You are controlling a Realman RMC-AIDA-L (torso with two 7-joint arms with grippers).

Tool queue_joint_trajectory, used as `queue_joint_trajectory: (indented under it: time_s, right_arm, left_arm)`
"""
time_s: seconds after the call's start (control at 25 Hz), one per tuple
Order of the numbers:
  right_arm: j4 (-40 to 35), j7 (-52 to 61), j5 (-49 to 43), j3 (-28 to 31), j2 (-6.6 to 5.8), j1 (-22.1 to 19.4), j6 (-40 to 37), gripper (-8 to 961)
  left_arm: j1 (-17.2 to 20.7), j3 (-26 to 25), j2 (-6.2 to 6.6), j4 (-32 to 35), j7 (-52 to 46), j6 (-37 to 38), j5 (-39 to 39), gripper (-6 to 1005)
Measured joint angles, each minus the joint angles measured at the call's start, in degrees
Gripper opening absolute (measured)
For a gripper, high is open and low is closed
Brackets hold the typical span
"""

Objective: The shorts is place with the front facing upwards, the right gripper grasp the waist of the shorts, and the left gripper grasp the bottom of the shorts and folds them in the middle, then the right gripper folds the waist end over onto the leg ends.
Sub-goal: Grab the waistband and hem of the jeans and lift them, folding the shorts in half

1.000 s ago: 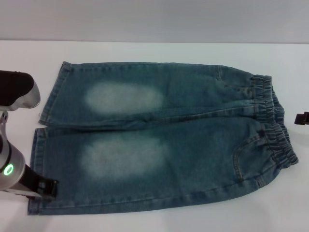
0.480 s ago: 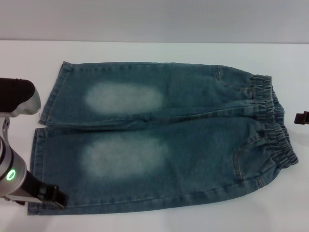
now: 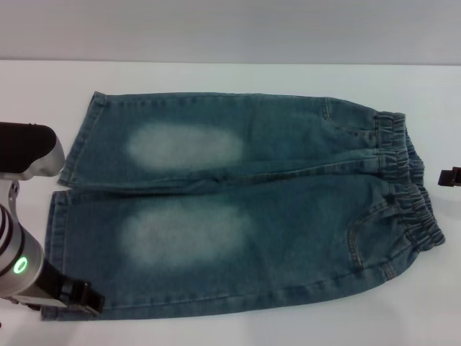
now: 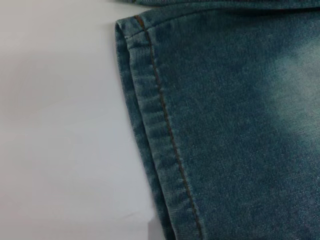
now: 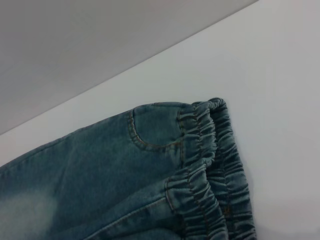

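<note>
The shorts lie flat and front up on the white table, legs side by side. The gathered waist is at the right, the straight leg hems at the left. My left gripper is at the near left corner of the nearer leg, its black tip over the hem. The left wrist view shows that stitched hem close up against the bare table. Only a black tip of my right gripper shows at the right edge, just off the waist. The right wrist view shows the ruched waist and a pocket seam.
White table surrounds the shorts on all sides, with a grey wall behind its far edge. The left arm's dark upper housing hangs over the table to the left of the farther leg's hem.
My left gripper has opened wide and come down a little, staying at the near corner of the nearer leg's hem. The right gripper and shorts have not moved.
</note>
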Motion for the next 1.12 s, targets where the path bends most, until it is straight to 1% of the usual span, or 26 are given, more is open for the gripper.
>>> queue_joint_trajectory:
  time_s: [0.6, 0.84, 0.92, 1.12]
  right_arm:
    - [0.01, 0.00, 0.00, 0.00, -0.09, 0.08, 0.13, 816]
    - [0.01, 0.00, 0.00, 0.14, -0.09, 0.08, 0.48, 816]
    - [0.00, 0.00, 0.00, 0.71, -0.09, 0.09, 0.74, 816]
    - [0.01, -0.01, 0.00, 1.11, -0.02, 0.00, 0.95, 815]
  left_arm:
    - [-0.79, 0.65, -0.06, -1.35, -0.10, 0.25, -0.16, 811]
    - [-1.46, -0.23, 0.22, -0.92, 0.67, 0.16, -0.59, 805]
    - [-1.60, -0.22, 0.21, -0.83, 0.71, 0.12, -0.60, 624]
    - [-1.92, -0.16, 0.26, -0.93, 0.94, -0.07, -0.65, 506]
